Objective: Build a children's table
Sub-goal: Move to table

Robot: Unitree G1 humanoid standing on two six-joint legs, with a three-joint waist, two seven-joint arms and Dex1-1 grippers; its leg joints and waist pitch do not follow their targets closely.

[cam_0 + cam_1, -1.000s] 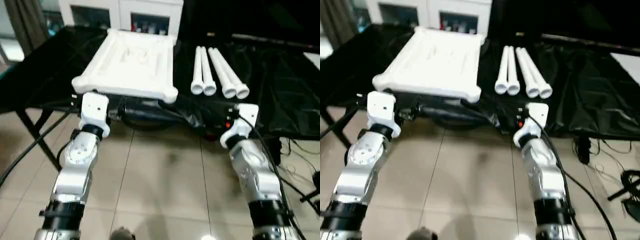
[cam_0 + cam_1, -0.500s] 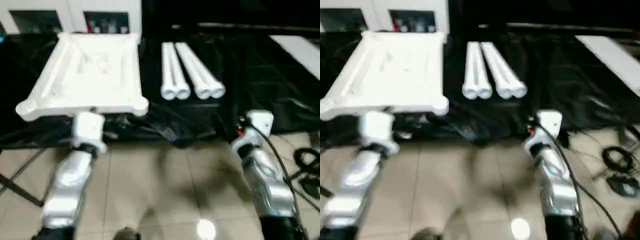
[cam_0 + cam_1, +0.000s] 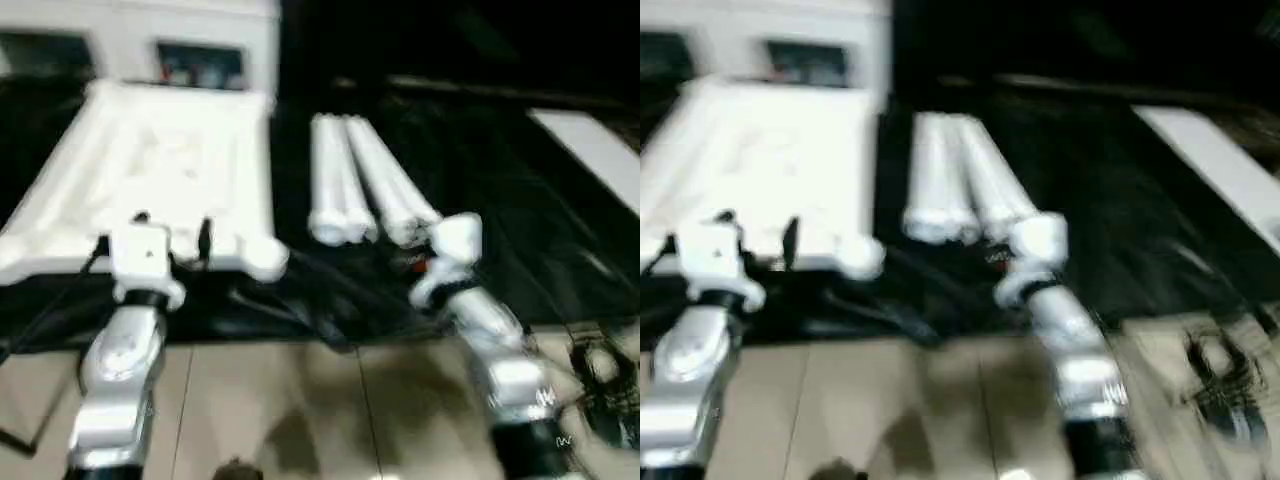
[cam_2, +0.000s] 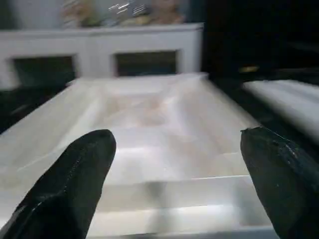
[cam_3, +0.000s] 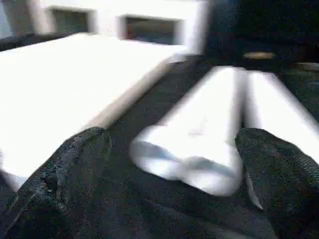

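The tabletop (image 3: 160, 180) lies ribbed side up on the black-draped bench (image 3: 480, 200), on the robot's left. The four legs (image 3: 355, 185) lie side by side just to its right, apart from it, with their open ends toward the robot. A flat white board (image 3: 595, 150) lies well apart at the far right.

Change against a second ago: both arms have come forward from over the floor to the bench edge. The head camera has also shifted, so the apparent slide of the tabletop and legs across the picture is no move of theirs; they lie as before.

Left gripper (image 3: 150, 235): it now stands at the near edge of the tabletop, where before it sat short of and below that edge. Its fingers (image 4: 65, 184) are spread wide, with the near rim between them and nothing pinched. Whether they touch the plastic cannot be told.

Right gripper (image 5: 169, 169): it has come up to the near ends of the legs, where earlier it hung off the bench front to their right. Its fingers (image 5: 279, 174) are spread wide, with the near ends of two legs showing between them, closed on nothing.
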